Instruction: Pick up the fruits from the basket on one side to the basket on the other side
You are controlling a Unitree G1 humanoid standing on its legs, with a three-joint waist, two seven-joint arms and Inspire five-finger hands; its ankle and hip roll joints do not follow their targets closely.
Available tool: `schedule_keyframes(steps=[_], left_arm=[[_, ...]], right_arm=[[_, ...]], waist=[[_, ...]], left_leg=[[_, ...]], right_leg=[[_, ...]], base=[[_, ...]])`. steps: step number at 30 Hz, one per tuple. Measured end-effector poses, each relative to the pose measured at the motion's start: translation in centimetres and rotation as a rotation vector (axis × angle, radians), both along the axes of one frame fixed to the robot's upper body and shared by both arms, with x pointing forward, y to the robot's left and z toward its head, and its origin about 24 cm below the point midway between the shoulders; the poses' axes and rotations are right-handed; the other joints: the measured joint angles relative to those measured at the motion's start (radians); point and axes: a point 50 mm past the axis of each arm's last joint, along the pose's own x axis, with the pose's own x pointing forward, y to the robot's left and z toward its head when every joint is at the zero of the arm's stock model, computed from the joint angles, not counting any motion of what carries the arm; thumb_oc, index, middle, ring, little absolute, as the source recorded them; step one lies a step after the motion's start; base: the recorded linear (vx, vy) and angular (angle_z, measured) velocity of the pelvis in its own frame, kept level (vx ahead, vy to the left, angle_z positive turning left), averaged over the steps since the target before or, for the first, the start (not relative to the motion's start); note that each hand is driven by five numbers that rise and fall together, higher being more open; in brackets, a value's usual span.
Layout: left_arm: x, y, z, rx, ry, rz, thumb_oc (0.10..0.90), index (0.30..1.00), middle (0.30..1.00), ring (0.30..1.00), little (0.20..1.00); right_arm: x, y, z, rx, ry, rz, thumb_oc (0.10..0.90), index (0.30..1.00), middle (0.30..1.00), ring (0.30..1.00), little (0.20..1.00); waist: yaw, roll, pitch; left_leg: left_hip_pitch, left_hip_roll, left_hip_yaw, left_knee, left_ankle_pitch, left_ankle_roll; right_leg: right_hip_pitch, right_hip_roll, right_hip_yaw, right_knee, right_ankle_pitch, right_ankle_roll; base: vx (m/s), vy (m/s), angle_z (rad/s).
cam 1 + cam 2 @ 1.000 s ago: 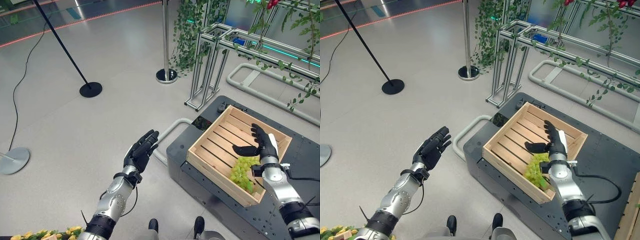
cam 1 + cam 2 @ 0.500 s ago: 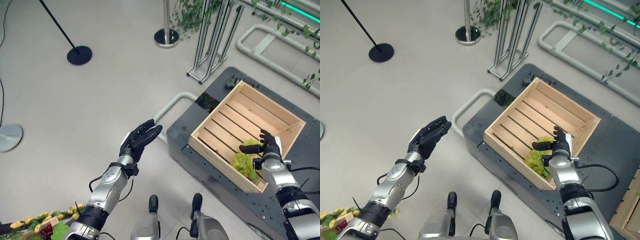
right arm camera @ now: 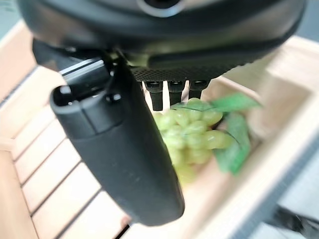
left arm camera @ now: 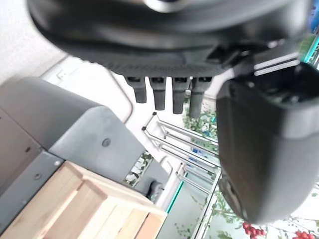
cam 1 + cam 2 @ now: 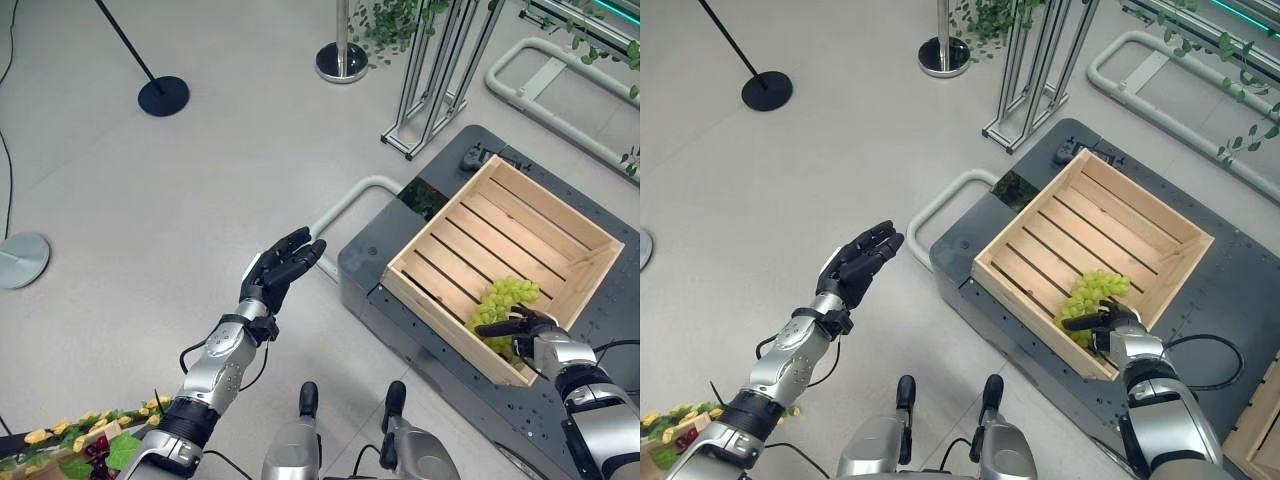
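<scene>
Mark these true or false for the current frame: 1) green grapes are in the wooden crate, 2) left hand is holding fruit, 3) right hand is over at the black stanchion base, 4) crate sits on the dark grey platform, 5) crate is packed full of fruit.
1) True. The green grapes lie in the near corner of the wooden crate.
2) False. The left hand is raised over the floor with straight fingers and holds nothing.
3) False. The right hand is at the crate's near corner, right by the grapes; the black stanchion base stands far off on the floor.
4) True. The crate rests on the dark grey platform.
5) False. Apart from the grapes, the crate's slatted bottom is bare.
</scene>
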Motion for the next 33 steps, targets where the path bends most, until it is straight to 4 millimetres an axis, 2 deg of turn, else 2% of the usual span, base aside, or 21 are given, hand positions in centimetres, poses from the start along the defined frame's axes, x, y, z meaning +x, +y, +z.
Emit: schedule_keyframes(steps=[10,18,24,28,29,31,33], left_arm=[[0.1,-0.5,-0.2,0.011,0.010,-0.026,0.800,0.900,0.900,0.900,0.900],[1.9,-1.1,1.9,0.021,-0.088,-0.023,0.800,0.900,0.900,0.900,0.900],[1.8,-2.0,1.7,0.030,-0.081,-0.019,0.800,0.900,0.900,0.900,0.900],[1.9,-2.0,1.8,0.027,-0.081,-0.004,0.800,0.900,0.900,0.900,0.900],[1.9,-2.0,1.9,0.024,-0.084,0.001,0.800,0.900,0.900,0.900,0.900],[1.9,-2.1,1.9,0.008,-0.089,0.014,0.800,0.900,0.900,0.900,0.900],[1.9,-2.0,1.8,0.002,-0.090,0.021,0.800,0.900,0.900,0.900,0.900]], right_arm=[[0.6,-0.1,0.5,0.104,-0.012,-0.079,0.800,0.900,0.900,0.900,0.900],[2.8,-0.9,3.9,0.102,-0.085,-0.224,0.800,0.900,0.900,0.900,0.900],[4.3,-0.7,6.2,0.036,-0.124,-0.306,0.800,0.900,0.900,0.900,0.900],[5.2,-0.7,7.8,-0.148,-0.084,-0.210,0.800,0.900,0.900,0.900,0.900],[5.3,-0.9,8.3,-0.234,-0.060,-0.170,0.400,0.300,0.300,0.300,0.300],[5.4,-1.1,8.7,-0.349,-0.021,-0.110,0.400,0.300,0.300,0.300,0.300],[5.4,-1.2,8.7,-0.381,-0.007,-0.090,0.400,0.300,0.300,0.300,0.300]], waist=[[0.005,0.002,0.035],[0.002,0.014,0.086],[-0.003,0.017,0.092],[-0.008,0.022,0.095],[-0.006,0.028,0.098],[-0.004,0.037,0.103],[-0.002,0.039,0.104]], left_leg=[[-0.023,-0.004,-0.002,0.003,-0.001,0.002],[-0.112,-0.013,-0.026,0.051,-0.002,0.003],[-0.203,-0.031,-0.031,0.084,0.007,0.017],[-0.250,-0.042,-0.031,0.103,0.014,0.025],[-0.261,-0.045,-0.031,0.104,0.017,0.028],[-0.268,-0.047,-0.035,0.106,0.021,0.029],[-0.269,-0.047,-0.036,0.107,0.021,0.028]], right_leg=[[-0.021,-0.004,-0.001,0.000,0.002,0.002],[-0.089,-0.015,-0.015,0.024,0.007,0.000],[-0.184,-0.037,-0.011,0.072,0.009,0.002],[-0.232,-0.050,-0.009,0.092,0.012,0.004],[-0.242,-0.054,-0.009,0.092,0.017,0.004],[-0.247,-0.055,-0.011,0.092,0.020,0.005],[-0.247,-0.055,-0.012,0.093,0.021,0.005]], base=[[-0.01,0.007,0.00],[-0.09,0.058,0.07],[-0.05,0.064,0.03],[-0.02,0.036,0.01],[-0.03,0.030,0.05],[-0.03,0.027,0.05],[0.00,0.000,0.00]])
